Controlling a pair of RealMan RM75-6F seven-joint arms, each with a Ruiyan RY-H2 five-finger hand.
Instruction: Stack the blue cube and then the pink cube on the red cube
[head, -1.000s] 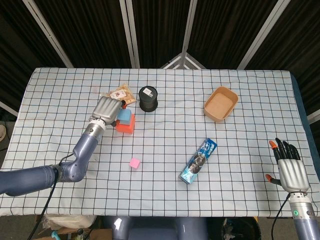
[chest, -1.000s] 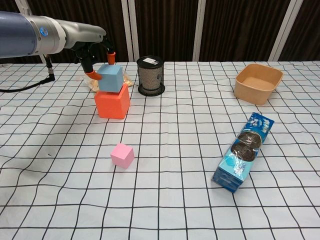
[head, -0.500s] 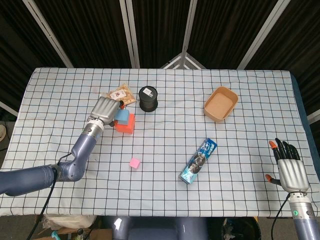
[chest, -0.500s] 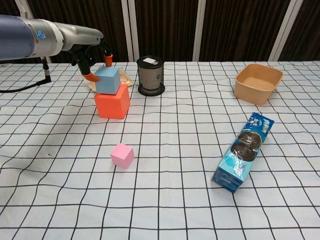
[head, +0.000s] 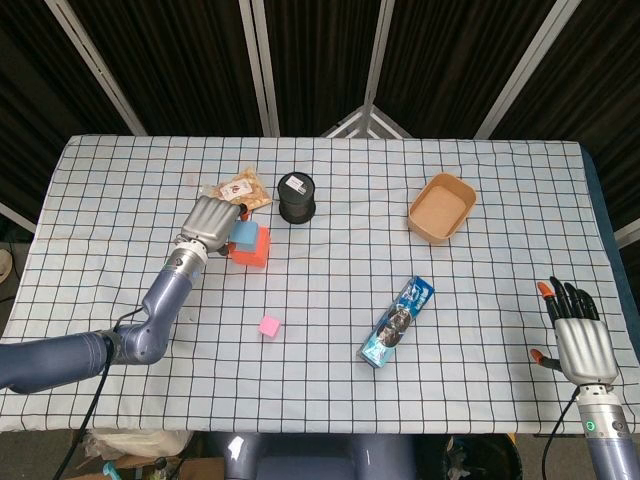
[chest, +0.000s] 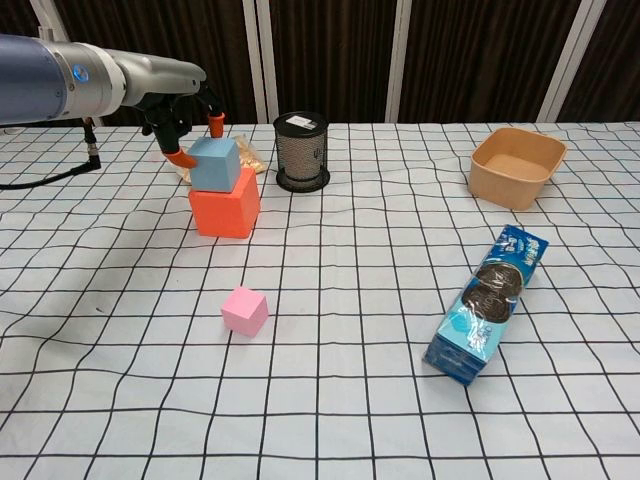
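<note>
The blue cube (head: 246, 234) (chest: 215, 165) sits flat on the red cube (head: 250, 252) (chest: 225, 208) at the left middle of the table. My left hand (head: 210, 222) (chest: 180, 112) reaches in from the left and grips the blue cube, thumb on its left side and a fingertip at its top back edge. The pink cube (head: 269, 325) (chest: 245, 310) lies alone on the cloth, nearer the front edge than the stack. My right hand (head: 575, 335) hangs at the table's front right corner, fingers spread and holding nothing; only the head view shows it.
A black mesh cup (head: 296, 197) (chest: 302, 150) stands just right of the stack, and a snack bag (head: 240, 187) lies behind the stack. A cardboard bowl (head: 441, 207) (chest: 516, 165) is at the back right. A blue cookie pack (head: 397, 320) (chest: 487, 303) lies right of centre.
The blue cube was tilted a little above the red cube and has settled flat on it. My left hand dropped slightly with it. The right hand stayed still.
</note>
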